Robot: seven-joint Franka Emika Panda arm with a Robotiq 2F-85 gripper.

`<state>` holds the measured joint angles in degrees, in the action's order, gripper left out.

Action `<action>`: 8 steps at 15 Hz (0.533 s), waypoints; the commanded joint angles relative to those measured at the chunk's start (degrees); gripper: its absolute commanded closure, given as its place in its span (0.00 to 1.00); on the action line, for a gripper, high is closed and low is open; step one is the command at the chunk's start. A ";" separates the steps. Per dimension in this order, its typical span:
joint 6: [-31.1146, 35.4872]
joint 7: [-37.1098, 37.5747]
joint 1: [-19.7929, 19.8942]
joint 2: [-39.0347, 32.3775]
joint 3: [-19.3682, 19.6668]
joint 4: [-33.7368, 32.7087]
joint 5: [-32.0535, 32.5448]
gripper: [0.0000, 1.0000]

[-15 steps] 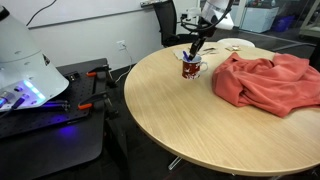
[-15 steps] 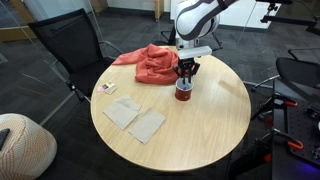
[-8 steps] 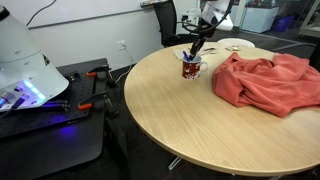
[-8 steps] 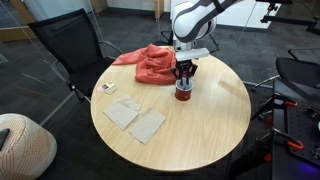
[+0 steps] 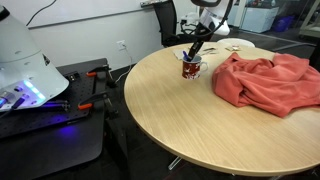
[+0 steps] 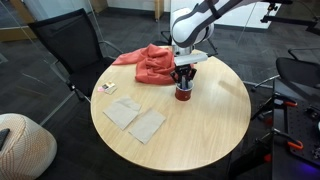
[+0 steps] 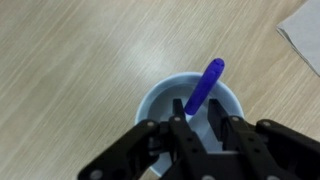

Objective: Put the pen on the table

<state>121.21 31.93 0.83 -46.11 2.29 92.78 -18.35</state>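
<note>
A thin blue-purple pen (image 7: 203,86) stood tilted inside a mug (image 7: 150,97). Its upper end leaned out past the far rim in the wrist view. Its lower part ran down between the fingers of the gripper (image 7: 197,125), which hung directly over the mug's mouth. The mug sat upright on the round, light wood-grain table (image 7: 70,60), near the far edge in an exterior view (image 5: 190,68). A rumpled red cloth (image 5: 265,80) lay close beside the mug on the tabletop. Two flat sheets of paper (image 6: 135,118) rested well apart from it, toward the other side of the table (image 6: 200,135).

The pen was not yet on the table, and several things could have gone wrong. Since it leaned against the rim, a lift that was not straight up could have dragged the mug along or tipped it over. A thin, smooth pen held near one end could also have swivelled or slipped from the pads. Released from a height, it might have rolled toward the table's edge or under the cloth.

The jaws stood narrow, with a gap clearly wider than the pen itself. They appeared to be around its lower part, not closed on it. Nothing else touched the gripper.
</note>
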 commanded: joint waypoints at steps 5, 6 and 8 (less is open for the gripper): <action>-2.93 0.58 0.32 -0.86 -0.31 -3.26 -1.71 1.00; -3.05 0.56 0.42 -0.45 -0.32 -3.09 -1.91 0.97; -1.71 0.10 0.62 1.79 -0.37 -0.08 -2.94 0.97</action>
<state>120.27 31.93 0.96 -46.80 2.11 90.90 -19.30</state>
